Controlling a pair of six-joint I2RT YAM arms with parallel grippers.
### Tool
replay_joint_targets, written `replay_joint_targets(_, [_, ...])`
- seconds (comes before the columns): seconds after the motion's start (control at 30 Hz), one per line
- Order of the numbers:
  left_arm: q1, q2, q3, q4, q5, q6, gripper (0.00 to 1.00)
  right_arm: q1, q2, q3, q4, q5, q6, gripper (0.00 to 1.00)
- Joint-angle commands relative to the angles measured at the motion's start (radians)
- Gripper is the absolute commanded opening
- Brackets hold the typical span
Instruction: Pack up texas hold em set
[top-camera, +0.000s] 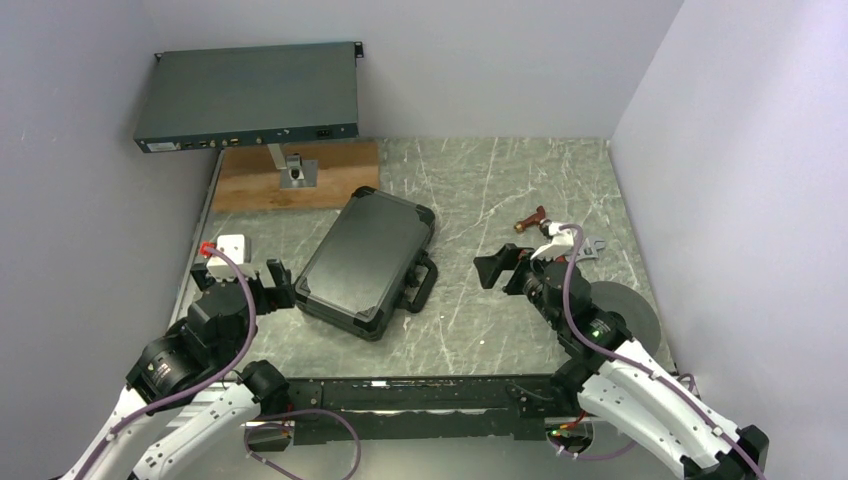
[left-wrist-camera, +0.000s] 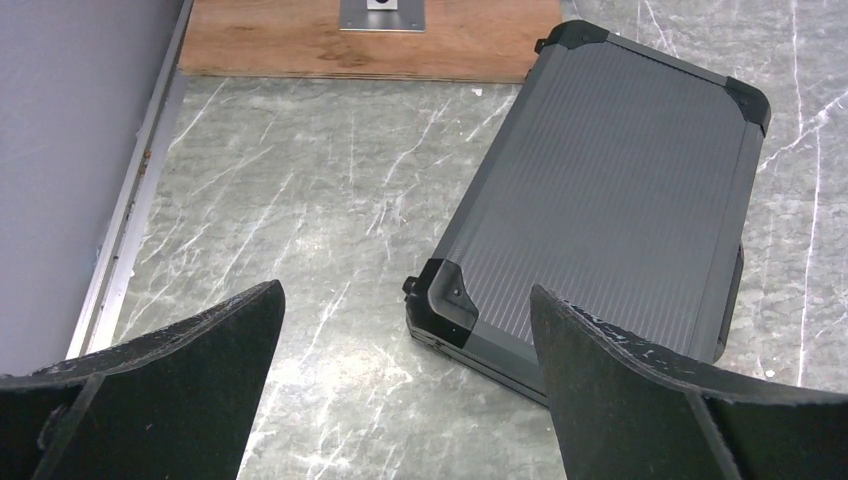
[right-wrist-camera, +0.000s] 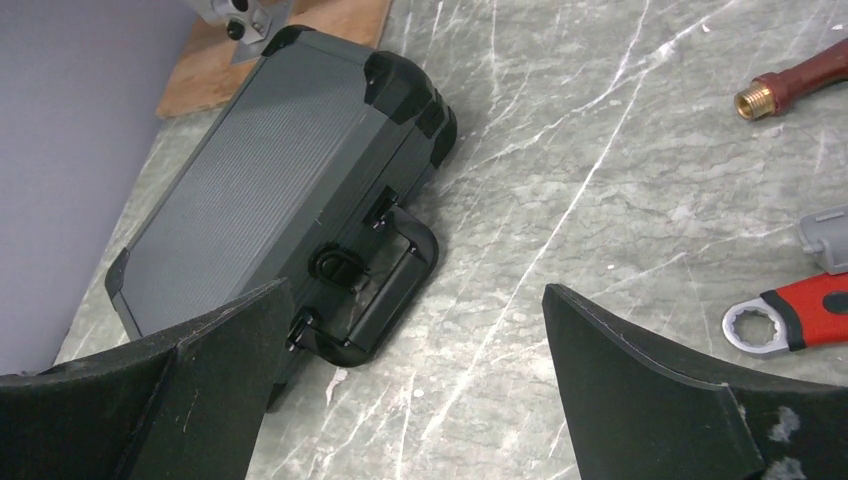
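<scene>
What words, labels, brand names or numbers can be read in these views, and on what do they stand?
No text is legible in any view.
Rack unit: small marks beside the ports on its front face, too small to read.
Case: plain ribbed lid, no label or logo showing.
Wrench: no legible marking on the red handle.

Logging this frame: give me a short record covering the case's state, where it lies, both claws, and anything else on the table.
case: black, lid down, lying flat on the table between the two arms
handle: on the long side facing the right arm
left claw: open, empty, clear of the case
right claw: open, empty, clear of the case
loose chips or cards: none visible
other items: red-handled wrench at the right; rack unit above a wooden board, far left
</scene>
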Motion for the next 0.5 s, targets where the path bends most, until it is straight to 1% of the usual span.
replay_joint_targets(0.0, [0.012,0.014,0.0,0.025,-0.012,0.02,1.0,0.002,0.001,0.017,0.002,0.043,-0.001,1.0])
replay_joint_targets(0.33, [0.015,-0.001,-0.003,0.022,-0.005,0.017,1.0,0.002,0.013,0.029,0.014,0.001,-0.021,0.99])
replay_joint_targets(0.47, [0.015,-0.007,-0.003,0.02,-0.004,0.014,1.0,0.002,0.034,0.055,-0.011,0.003,-0.028,1.0])
